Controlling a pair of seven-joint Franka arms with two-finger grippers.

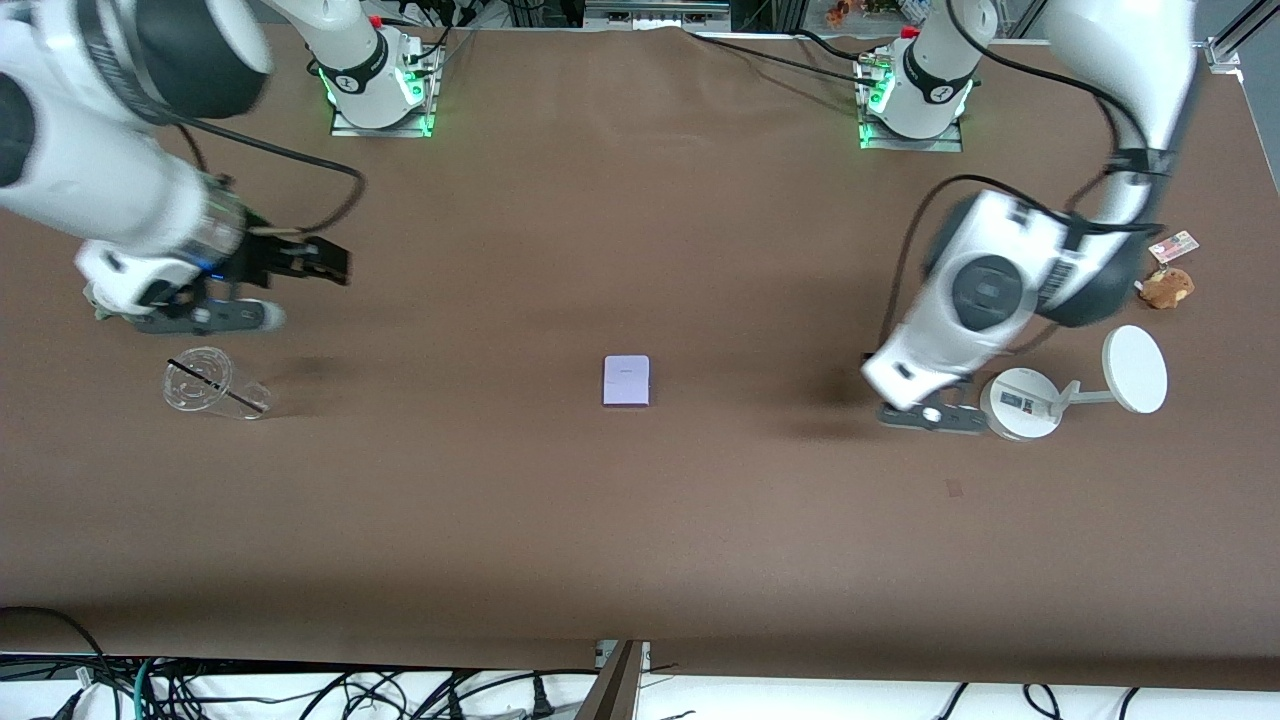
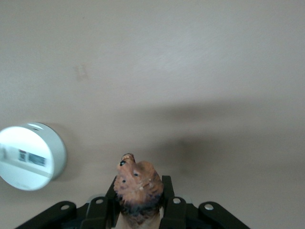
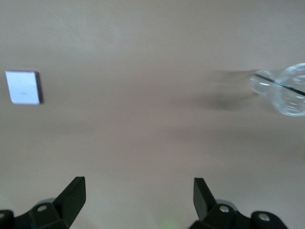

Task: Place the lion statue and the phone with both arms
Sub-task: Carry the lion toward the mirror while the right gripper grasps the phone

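Observation:
The lion statue (image 2: 137,180), orange-brown with a dark mane, sits head-out between the fingers of my left gripper (image 2: 140,191), which is shut on it. In the front view this hand (image 1: 925,385) hangs low over the table beside the white stand's base and hides the lion. The phone (image 1: 627,380), a pale lavender slab, lies flat at the table's middle; it also shows in the right wrist view (image 3: 23,87). My right gripper (image 1: 330,264) is open and empty (image 3: 138,186), over the table near the right arm's end, close to a clear cup.
A clear plastic cup (image 1: 215,385) with a black straw stands upright at the right arm's end. A white round-based stand (image 1: 1020,403) with a disc (image 1: 1135,368) and a brown plush with a card tag (image 1: 1167,287) sit at the left arm's end.

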